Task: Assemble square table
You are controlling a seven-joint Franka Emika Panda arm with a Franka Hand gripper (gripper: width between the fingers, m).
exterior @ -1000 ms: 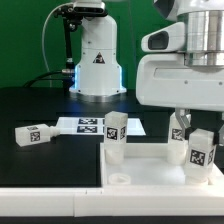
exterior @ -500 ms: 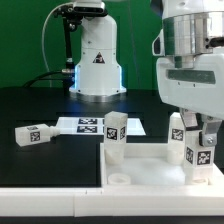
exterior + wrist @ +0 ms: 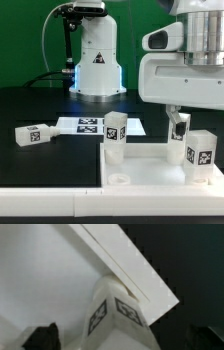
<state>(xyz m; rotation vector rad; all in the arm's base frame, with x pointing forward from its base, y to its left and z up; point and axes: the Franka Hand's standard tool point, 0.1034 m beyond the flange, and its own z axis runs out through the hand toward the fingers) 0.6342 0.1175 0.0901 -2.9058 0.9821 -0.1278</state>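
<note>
Legs are what matters here: one tagged leg (image 3: 199,152) stands upright at the near right corner of the square tabletop (image 3: 150,168) on the exterior view's right, long axis vertical, directly beneath the gripper (image 3: 180,128). In the wrist view the same leg (image 3: 112,308) sits between the fingers (image 3: 41,336). Whether they grip it or stand slightly open, I cannot tell. Another leg (image 3: 114,134) stands at the tabletop's far left corner; a third (image 3: 33,134) lies on the black surface (image 3: 40,105).
</note>
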